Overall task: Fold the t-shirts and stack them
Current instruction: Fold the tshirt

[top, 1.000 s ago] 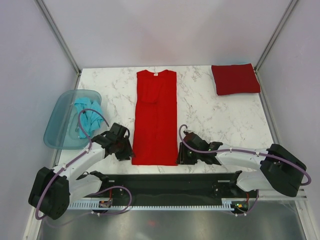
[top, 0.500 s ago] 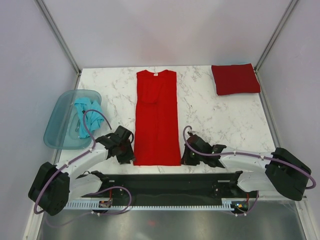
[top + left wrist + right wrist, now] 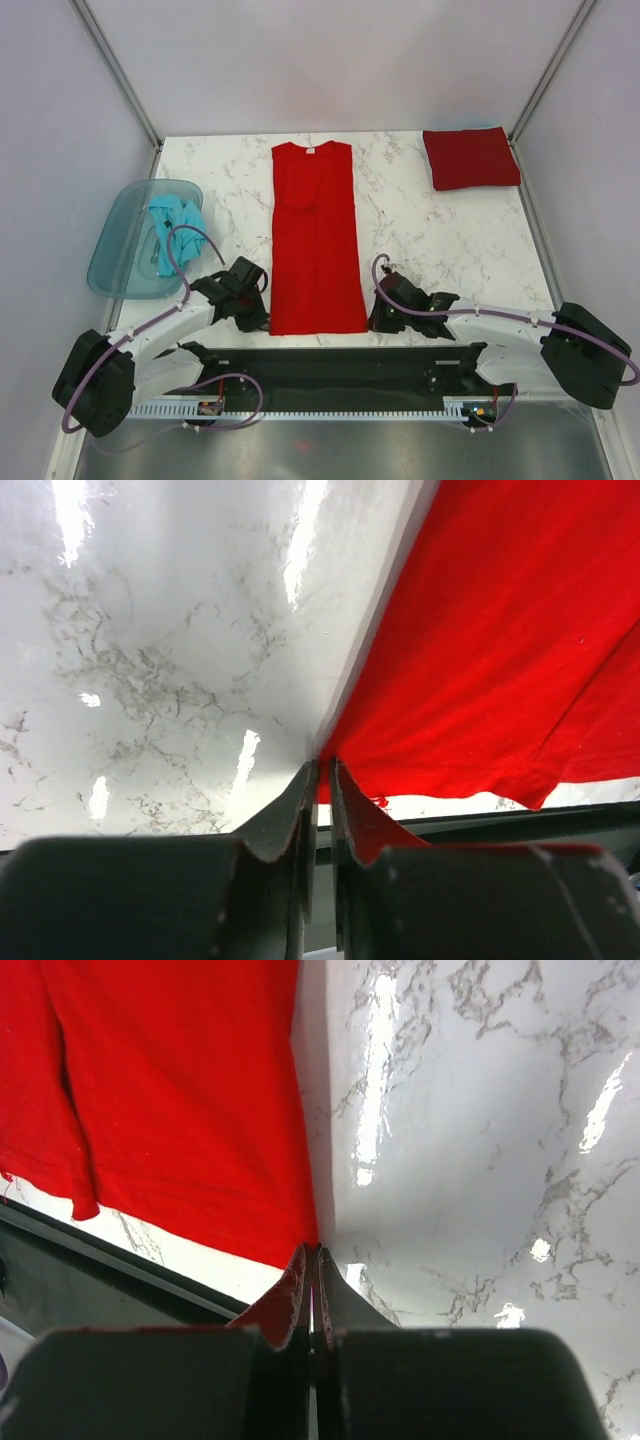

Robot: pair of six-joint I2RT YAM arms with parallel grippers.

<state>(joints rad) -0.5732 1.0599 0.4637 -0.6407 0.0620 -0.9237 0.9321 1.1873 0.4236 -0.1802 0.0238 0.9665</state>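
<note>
We see the left tool point(image 3: 320, 772) low at the near edge of the marble tabletop point(image 3: 440, 230), its jaws drawn to a narrow slit and pinched on the near left corner of the bright red t-shirt point(image 3: 313, 240), a sliver of red cloth showing between the tips. The right tool point(image 3: 311, 1252) mirrors it at the shirt's near right corner, its jaws pressed together with the hem corner caught at their tips. Both tools sit close to the marble, one on each side of the hem, and both point mostly down at the tabletop. Between them, the bright red t-shirt lies flat in the middle of the tabletop as a long, narrow strip, its sides turned in, its collar at the far end and its hem at the near edge, where the wrist views show the cloth slightly rumpled above the dark front rail. Well apart from it, in the far right corner, the crimson t-shirt point(image 3: 470, 158) rests folded into a flat square. To the left, the teal t-shirt point(image 3: 175, 222) lies crumpled inside the translucent blue tub point(image 3: 115, 260), which sits at the left edge of the tabletop, just beyond the left arm.
</note>
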